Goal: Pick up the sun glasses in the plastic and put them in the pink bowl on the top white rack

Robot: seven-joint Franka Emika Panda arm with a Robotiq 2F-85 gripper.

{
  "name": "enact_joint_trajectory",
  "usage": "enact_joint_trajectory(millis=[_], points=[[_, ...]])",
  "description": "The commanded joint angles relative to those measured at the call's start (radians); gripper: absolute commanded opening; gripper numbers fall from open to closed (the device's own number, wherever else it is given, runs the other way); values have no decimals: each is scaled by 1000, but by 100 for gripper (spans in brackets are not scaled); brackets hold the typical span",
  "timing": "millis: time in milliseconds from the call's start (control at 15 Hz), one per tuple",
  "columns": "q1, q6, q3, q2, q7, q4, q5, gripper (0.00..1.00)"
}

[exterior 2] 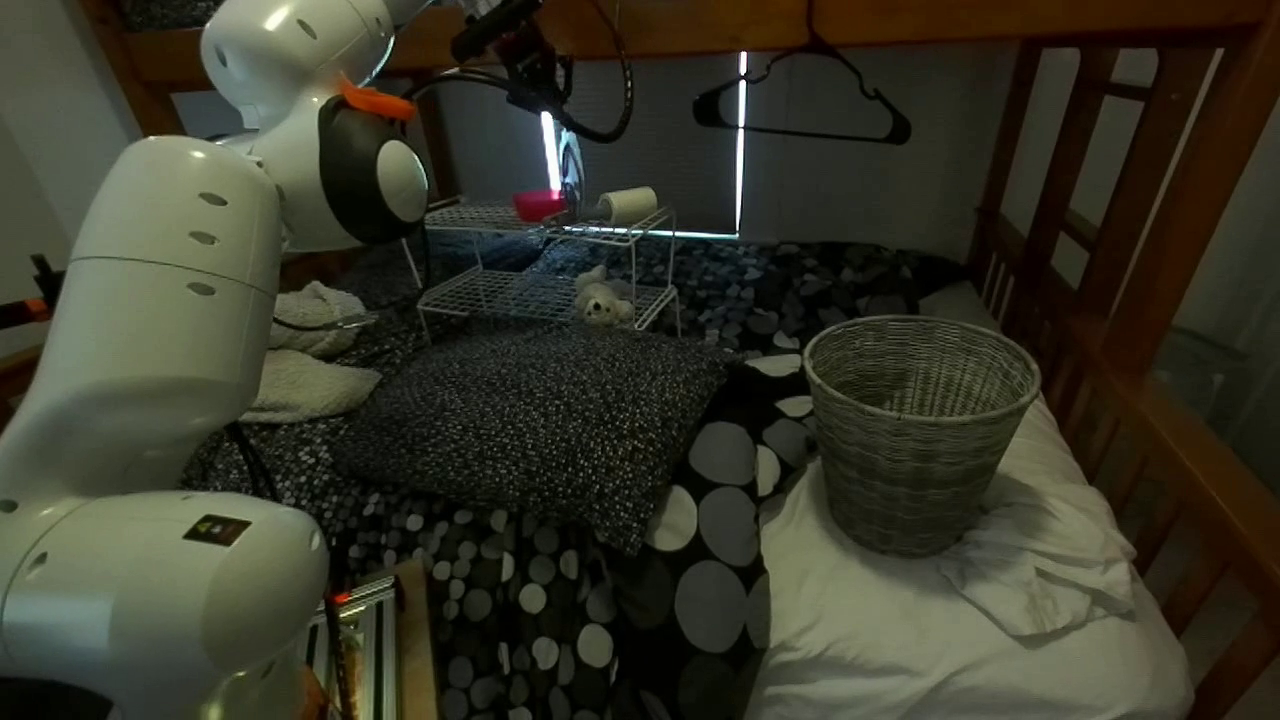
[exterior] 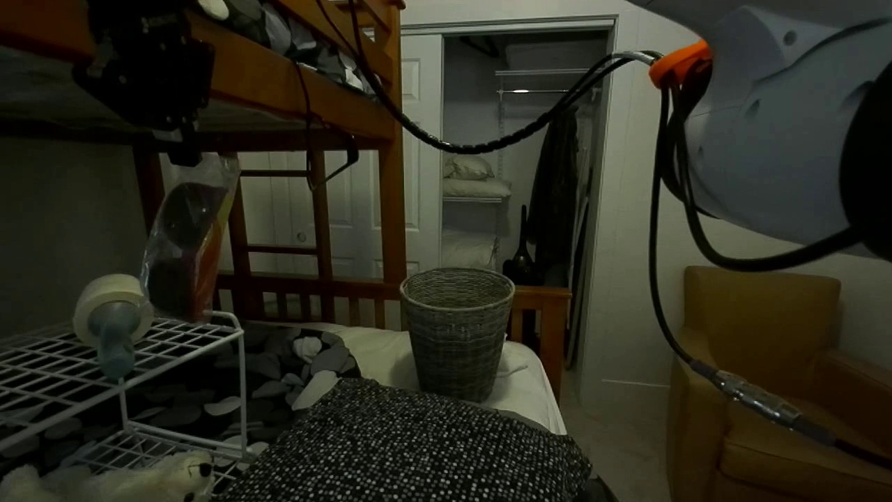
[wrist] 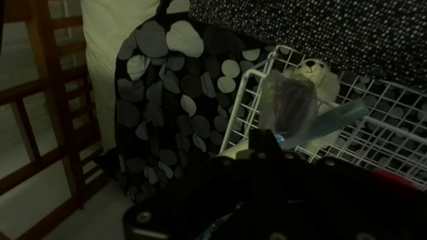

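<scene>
Bagged sunglasses (exterior: 182,244) hang near an end edge of the white rack (exterior: 178,363), gripper (exterior: 185,151) clamped at their top; swinging could dislodge the white roll (exterior 2: 630,205).

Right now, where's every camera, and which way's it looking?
In an exterior view: near the rack, facing the closet; arm and tool show.
In an exterior view: beside the arm, facing the pink bowl; arm and tool show.
Wrist view: above the rack, peering down at the teddy; tool shows.
Both exterior views share the basket.
</scene>
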Motion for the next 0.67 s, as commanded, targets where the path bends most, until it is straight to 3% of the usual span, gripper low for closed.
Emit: enact_joint_trajectory(millis=[0, 67, 200, 600], points=[[27, -107, -12, -6, 188, -5, -1, 0], [29, -127, -12, -3, 240, -1, 3, 0], [20, -87, 0, 1, 186, 3, -1, 0], [21, -66, -1, 23, 185, 0, -6, 0]])
